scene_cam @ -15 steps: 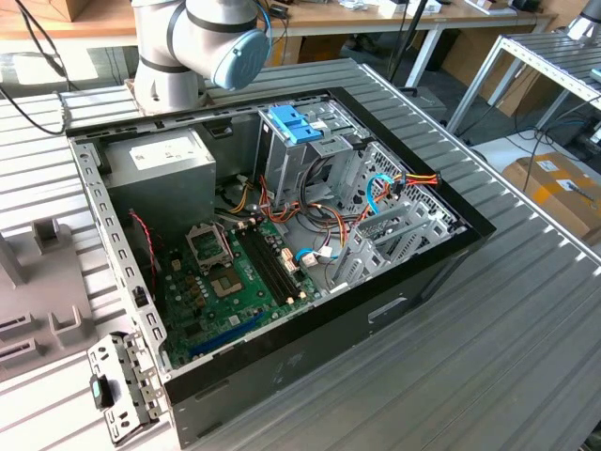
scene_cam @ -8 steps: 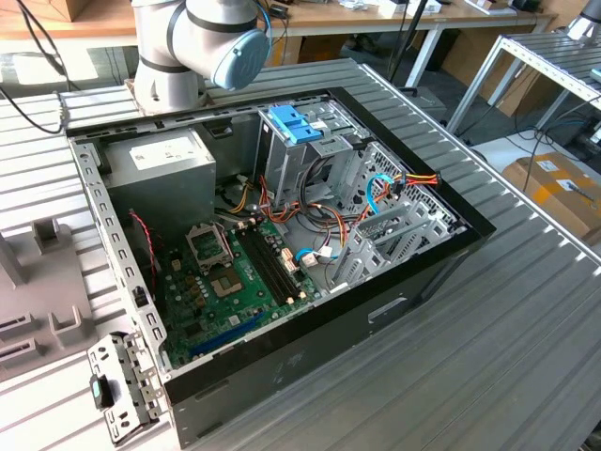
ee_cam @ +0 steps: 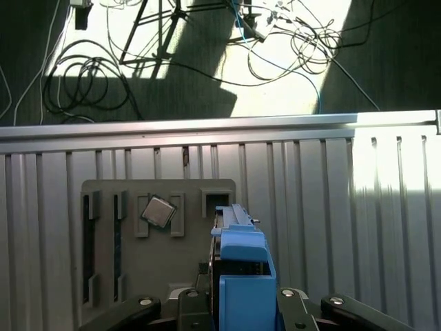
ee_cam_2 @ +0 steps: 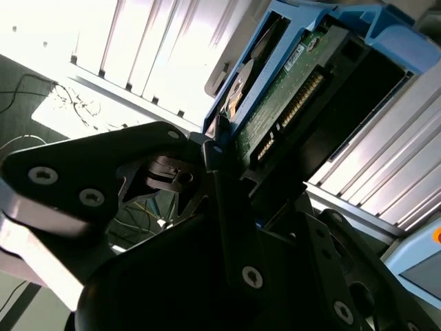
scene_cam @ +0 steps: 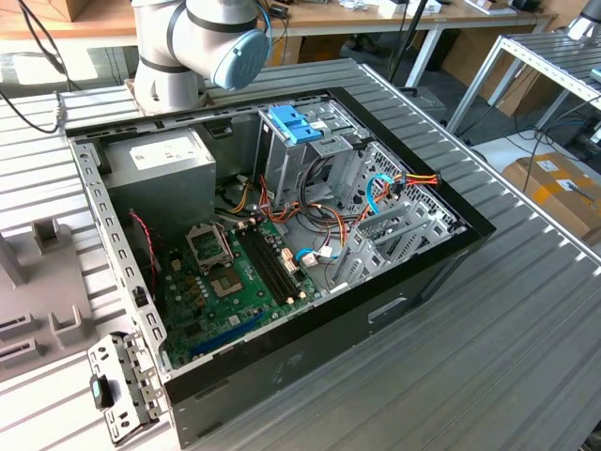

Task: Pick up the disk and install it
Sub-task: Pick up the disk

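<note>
Beneath the gripper [ee_cam: 238,307], a grey ribbed metal table [ee_cam: 324,207] is seen in the first wrist view. An open black desktop computer case [scene_cam: 310,362] is noted on that table in the exterior view; how far it lies from the gripper cannot be told. Directly under the gripper, a flat grey plastic fixture plate [ee_cam: 158,272] is laid on the table.

Between the black fingers [ee_cam_2: 224,207], the flat silver-grey disk with blue plastic side rails [ee_cam_2: 286,93] is clamped, with green circuit board and connector pins exposed. The jaws are closed onto its sides, and it appears raised clear of the plate. Beyond the fingertips, a small square silver processor chip [ee_cam: 158,212] is seated on the plate.

Step judged: pick-up done, installation not yet made. Installation would call for the disk to be squared to a bay of the silver metal drive cage [scene_cam: 315,164] inside the case, rails lined with its guides.
</note>
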### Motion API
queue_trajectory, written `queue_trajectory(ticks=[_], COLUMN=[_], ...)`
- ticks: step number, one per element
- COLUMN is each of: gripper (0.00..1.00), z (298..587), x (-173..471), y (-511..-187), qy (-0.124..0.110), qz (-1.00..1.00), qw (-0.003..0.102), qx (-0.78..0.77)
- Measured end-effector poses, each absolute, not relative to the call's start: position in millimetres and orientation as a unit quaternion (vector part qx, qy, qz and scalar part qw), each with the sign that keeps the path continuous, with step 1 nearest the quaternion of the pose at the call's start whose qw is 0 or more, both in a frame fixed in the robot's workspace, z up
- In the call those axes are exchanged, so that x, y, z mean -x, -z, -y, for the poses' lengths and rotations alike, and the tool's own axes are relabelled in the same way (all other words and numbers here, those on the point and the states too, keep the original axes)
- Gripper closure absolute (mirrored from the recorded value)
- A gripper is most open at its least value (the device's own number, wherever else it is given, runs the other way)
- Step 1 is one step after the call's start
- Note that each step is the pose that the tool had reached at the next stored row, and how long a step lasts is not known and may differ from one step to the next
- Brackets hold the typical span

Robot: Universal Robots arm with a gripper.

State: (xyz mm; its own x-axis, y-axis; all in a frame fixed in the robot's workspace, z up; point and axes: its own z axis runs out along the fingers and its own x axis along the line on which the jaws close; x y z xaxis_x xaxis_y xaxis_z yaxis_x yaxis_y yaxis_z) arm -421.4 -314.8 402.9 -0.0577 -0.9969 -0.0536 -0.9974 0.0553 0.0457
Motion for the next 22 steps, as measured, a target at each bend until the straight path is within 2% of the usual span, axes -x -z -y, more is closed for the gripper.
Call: queue_trajectory(ticks=[22], gripper=[0.64], z=[314.8], x=[421.4], y=[-424.7], qy=[-0.035], qz=[-0.726], qw=[0.004], qx=[0.686])
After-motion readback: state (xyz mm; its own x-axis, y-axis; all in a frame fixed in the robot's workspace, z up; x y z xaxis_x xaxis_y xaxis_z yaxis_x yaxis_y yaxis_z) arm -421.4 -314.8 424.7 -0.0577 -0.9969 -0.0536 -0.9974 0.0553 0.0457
